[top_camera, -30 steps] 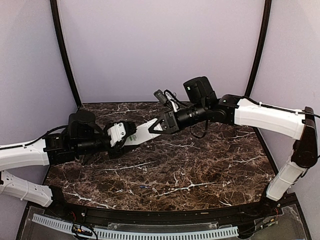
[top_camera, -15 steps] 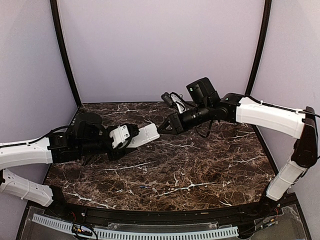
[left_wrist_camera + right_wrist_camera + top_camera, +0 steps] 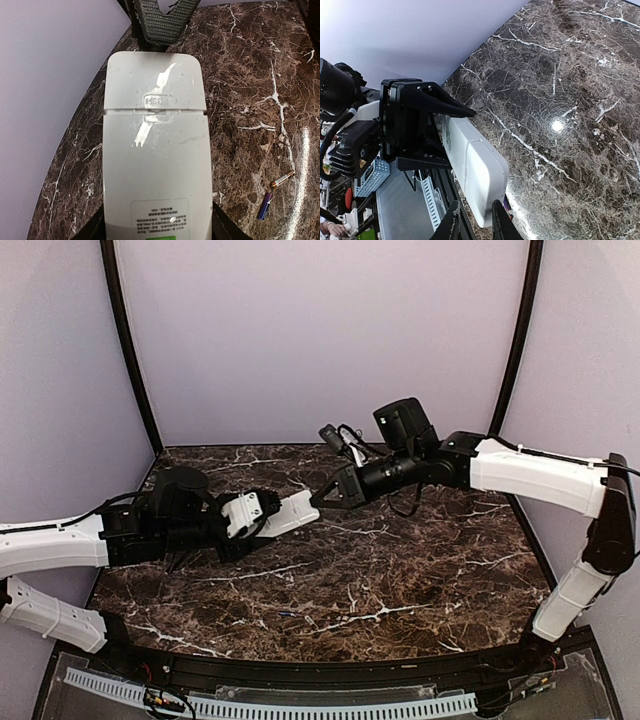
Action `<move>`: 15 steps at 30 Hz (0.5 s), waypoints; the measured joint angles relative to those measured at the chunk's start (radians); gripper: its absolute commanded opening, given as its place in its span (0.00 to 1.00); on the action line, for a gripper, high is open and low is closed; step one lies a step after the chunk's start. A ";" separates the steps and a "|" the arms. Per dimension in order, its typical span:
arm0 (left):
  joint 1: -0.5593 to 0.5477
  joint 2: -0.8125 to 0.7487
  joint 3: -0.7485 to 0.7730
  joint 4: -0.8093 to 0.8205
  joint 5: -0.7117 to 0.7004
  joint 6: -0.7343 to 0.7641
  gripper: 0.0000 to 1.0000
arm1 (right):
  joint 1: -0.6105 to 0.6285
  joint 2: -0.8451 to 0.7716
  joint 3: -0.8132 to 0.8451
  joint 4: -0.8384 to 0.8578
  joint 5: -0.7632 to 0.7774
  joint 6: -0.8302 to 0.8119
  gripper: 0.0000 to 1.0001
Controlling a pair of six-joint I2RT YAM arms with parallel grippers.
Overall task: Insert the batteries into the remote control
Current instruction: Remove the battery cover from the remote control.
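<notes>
The remote control (image 3: 290, 510) is a white handset that my left gripper (image 3: 262, 516) is shut on and holds above the table. In the left wrist view its back (image 3: 155, 165) faces the camera, with the cover marked PUSH (image 3: 156, 82) closed. My right gripper (image 3: 320, 497) is at the remote's far end, its jaws only narrowly apart and holding nothing. In the right wrist view its fingertips (image 3: 451, 225) flank the corner of the remote (image 3: 475, 165). Two batteries (image 3: 282, 179) (image 3: 265, 206) lie on the marble.
The dark marble table (image 3: 400, 570) is ringed by purple walls. A white cable tray (image 3: 270, 706) runs along the near edge. One battery shows as a small dark sliver (image 3: 287, 615) near the front of the table.
My right gripper has pulled back slightly to just beyond the remote's far end. My left gripper has carried the remote slightly lower.
</notes>
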 measured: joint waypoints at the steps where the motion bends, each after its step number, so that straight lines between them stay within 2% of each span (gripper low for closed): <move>1: 0.000 0.000 0.000 0.000 0.000 0.000 0.00 | 0.000 0.000 -0.001 0.008 -0.006 0.004 0.19; 7: 0.000 0.005 0.000 -0.003 -0.004 0.000 0.00 | 0.000 0.016 -0.001 0.036 -0.031 0.018 0.20; 12: 0.000 0.006 0.000 -0.006 -0.007 0.000 0.00 | 0.000 0.031 -0.002 0.035 -0.029 0.023 0.27; 15: 0.000 0.006 0.000 -0.005 -0.007 0.000 0.00 | 0.000 0.040 -0.002 0.029 -0.018 0.023 0.24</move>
